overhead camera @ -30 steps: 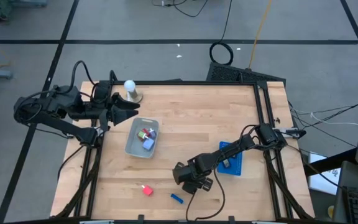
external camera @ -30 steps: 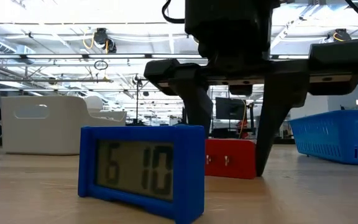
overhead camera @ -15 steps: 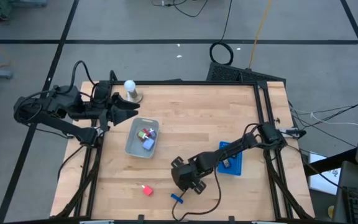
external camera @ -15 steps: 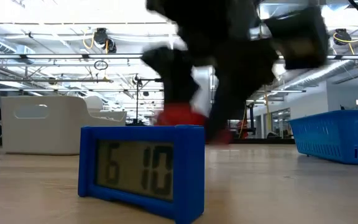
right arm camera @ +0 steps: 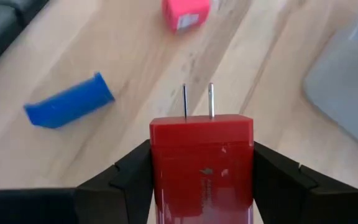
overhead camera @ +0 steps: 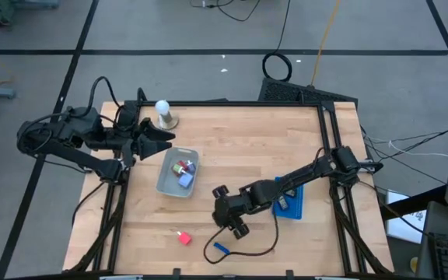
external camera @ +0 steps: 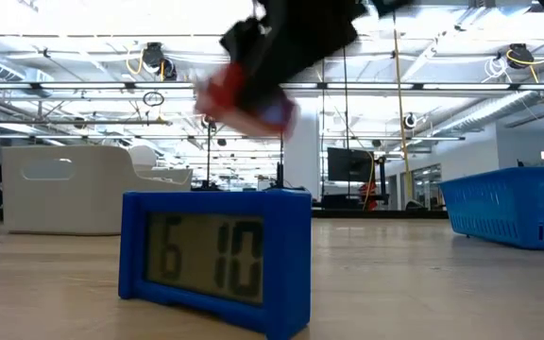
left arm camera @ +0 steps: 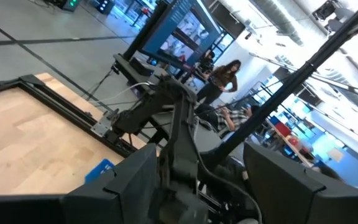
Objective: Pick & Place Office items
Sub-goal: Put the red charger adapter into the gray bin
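My right gripper [overhead camera: 230, 221] is shut on a red plug block [right arm camera: 202, 155] with two metal prongs [right arm camera: 197, 99]. In the low view the block [external camera: 244, 99] hangs blurred above a blue digital clock [external camera: 215, 260], which stands on its lower edge on the table. From above, the clock [overhead camera: 219, 249] lies near the front edge, with a small pink-red item [overhead camera: 183, 237] to its left. The grey tray [overhead camera: 169, 183] holds several small items. My left gripper [overhead camera: 162, 138] hovers open beside the tray's far left corner, holding nothing. My right gripper pinches the red block by its two opposite side faces [right arm camera: 160, 168] between its two fingers [right arm camera: 129, 180]. The fingers slant downward from the table's right side. The prongs point away from the wrist, and the block is lifted clear of the table.
A blue tray [overhead camera: 292, 207] lies at the right, partly under my right arm. A white ball on a round brass base [overhead camera: 162, 110] stands at the far left. A thin black cord [overhead camera: 267, 247] loops over the wood near the front edge. People stand in the room beyond.
My right gripper has risen from the table with the red block, which stood on the wood behind the clock and now hangs clear above it. The gripper has drifted a little toward the table's left edge, and its wrist has rolled.
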You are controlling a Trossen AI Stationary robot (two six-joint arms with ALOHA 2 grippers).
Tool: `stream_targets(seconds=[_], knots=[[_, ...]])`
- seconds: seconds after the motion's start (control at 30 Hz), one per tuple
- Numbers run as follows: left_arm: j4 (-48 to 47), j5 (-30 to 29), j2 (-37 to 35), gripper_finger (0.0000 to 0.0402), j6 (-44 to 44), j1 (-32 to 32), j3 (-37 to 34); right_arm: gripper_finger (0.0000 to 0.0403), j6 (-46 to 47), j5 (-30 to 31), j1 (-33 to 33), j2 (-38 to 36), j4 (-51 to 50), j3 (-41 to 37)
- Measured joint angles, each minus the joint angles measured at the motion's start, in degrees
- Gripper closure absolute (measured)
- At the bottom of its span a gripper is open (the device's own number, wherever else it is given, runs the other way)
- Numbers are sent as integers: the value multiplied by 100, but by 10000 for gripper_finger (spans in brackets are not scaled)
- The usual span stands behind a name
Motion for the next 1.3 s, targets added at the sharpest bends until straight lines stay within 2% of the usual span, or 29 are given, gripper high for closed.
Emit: stream_targets(seconds=[0.23, 0.47, 0.77, 1.0, 1.13, 1.3], knots=[[-437, 47, -9, 160, 4, -2, 0, 197, 472, 123, -178, -584, 456, 31], [-1120, 156, 4, 160, -120, -2, 0, 197, 731, 544, -468, -1096, 726, 25], [-1179, 131, -56, 160, 113, 2, 0, 197, 1276, 555, -873, -1126, 1529, 21], [-1159, 35, -90, 160, 244, 17, 0, 197, 1046, 526, -1142, -1118, 2559, 21], [-1137, 17, -176, 160, 324, 22, 0, 197, 966, 493, -1395, -883, 3078, 23], [-1148, -29, -539, 160, 514, 86, -2, 197, 1122, 90, -1663, -445, 4197, 31]])
